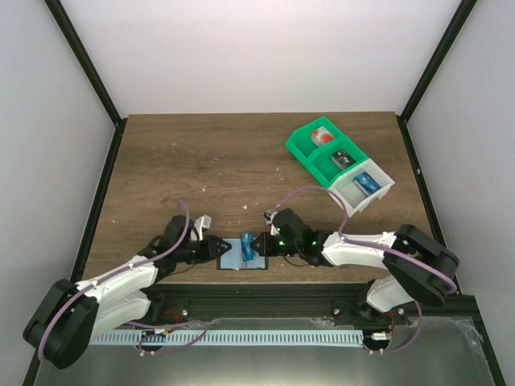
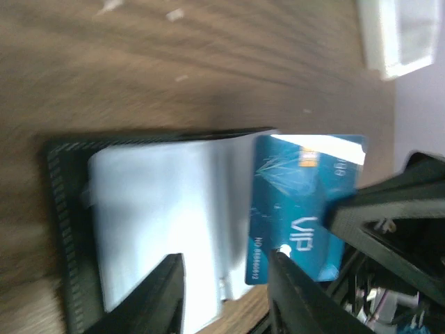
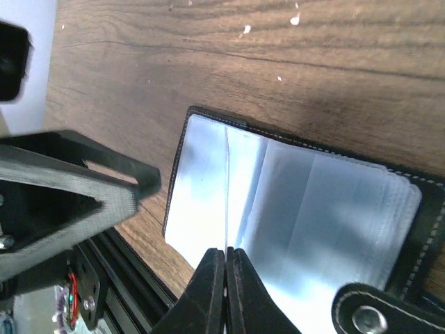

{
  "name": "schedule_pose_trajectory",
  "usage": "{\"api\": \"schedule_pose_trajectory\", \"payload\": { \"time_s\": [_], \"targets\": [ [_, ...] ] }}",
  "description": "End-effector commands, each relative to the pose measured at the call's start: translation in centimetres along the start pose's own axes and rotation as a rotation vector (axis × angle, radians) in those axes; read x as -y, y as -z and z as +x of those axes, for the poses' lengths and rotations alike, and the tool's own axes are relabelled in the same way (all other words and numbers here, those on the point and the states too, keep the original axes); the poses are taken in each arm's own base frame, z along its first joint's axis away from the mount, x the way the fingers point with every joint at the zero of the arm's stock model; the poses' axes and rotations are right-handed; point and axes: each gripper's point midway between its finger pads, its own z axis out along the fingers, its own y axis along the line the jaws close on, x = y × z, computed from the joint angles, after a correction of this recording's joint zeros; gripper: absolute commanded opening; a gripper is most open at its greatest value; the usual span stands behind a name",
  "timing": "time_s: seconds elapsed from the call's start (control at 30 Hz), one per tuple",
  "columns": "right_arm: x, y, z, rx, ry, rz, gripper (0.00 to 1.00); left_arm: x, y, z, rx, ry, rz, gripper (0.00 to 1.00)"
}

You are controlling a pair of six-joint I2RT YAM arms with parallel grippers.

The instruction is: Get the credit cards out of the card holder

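Top external view puts the card holder lying open on the table at the lower centre of the frame, with the left hand on its left and the right hand on its right. One bright blue credit card is fully out, in the air above the holder's right half, and the right hand is clenched on it; the right wrist view shows those fingers pressed flat together on the card's thin edge. The left wrist view shows the left hand released, its two fingers apart over the holder's pale panel and pinching nothing. Whether more cards sit in the pockets cannot be told. The card is probably light, stiff and slick, so a pinch on its bare edge should hold only if the hand moves smoothly; a twist could let it slip out of the fingers. The holder looks light and floppy and would likely lift or slide with any card drawn from it, so it wants pressing down on the black-edged panel away from that card.
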Motion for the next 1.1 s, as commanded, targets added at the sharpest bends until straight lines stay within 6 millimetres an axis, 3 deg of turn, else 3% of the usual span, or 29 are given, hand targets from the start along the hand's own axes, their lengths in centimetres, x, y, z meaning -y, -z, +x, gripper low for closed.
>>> {"api": "schedule_pose_trajectory", "payload": {
  "time_s": [0.0,0.13,0.2,0.33,0.5,0.7,0.77,0.83,0.93,1.0,1.07],
  "targets": [
    [0.2,2.0,-0.1,-0.015,0.136,0.030,0.01,4.3,1.5,-1.6,0.023,-0.122,0.085,0.41],
    [-1.4,4.4,0.4,-0.038,0.263,-0.010,0.01,7.5,2.9,-1.9,0.006,-0.207,0.157,0.61],
    [-3.3,5.9,1.1,-0.067,0.330,-0.109,0.01,8.9,3.5,-1.6,-0.014,-0.255,0.204,0.66],
    [-6.1,8.8,2.9,-0.130,0.389,-0.280,0.01,11.0,4.0,0.3,-0.101,-0.305,0.365,0.65],
    [-8.7,11.7,3.6,-0.118,0.423,-0.423,0.01,12.5,4.8,2.0,-0.177,-0.311,0.502,0.62],
    [-8.7,11.9,3.6,-0.114,0.437,-0.447,0.00,13.0,5.2,2.5,-0.200,-0.304,0.546,0.59],
    [-9.2,12.0,3.5,-0.115,0.440,-0.468,0.00,13.1,5.3,2.7,-0.213,-0.301,0.559,0.55],
    [-9.4,12.0,3.4,-0.109,0.440,-0.474,0.00,13.1,5.4,3.0,-0.222,-0.299,0.570,0.45],
    [-9.4,11.8,2.9,-0.102,0.435,-0.459,0.00,12.9,5.5,3.2,-0.224,-0.298,0.576,0.15],
    [-9.6,11.7,2.8,-0.100,0.428,-0.461,0.02,12.9,5.5,3.3,-0.228,-0.294,0.579,0.01],
    [-9.6,11.6,2.5,-0.093,0.415,-0.460,0.05,13.0,5.6,3.4,-0.229,-0.294,0.583,0.00]
  ]
}}
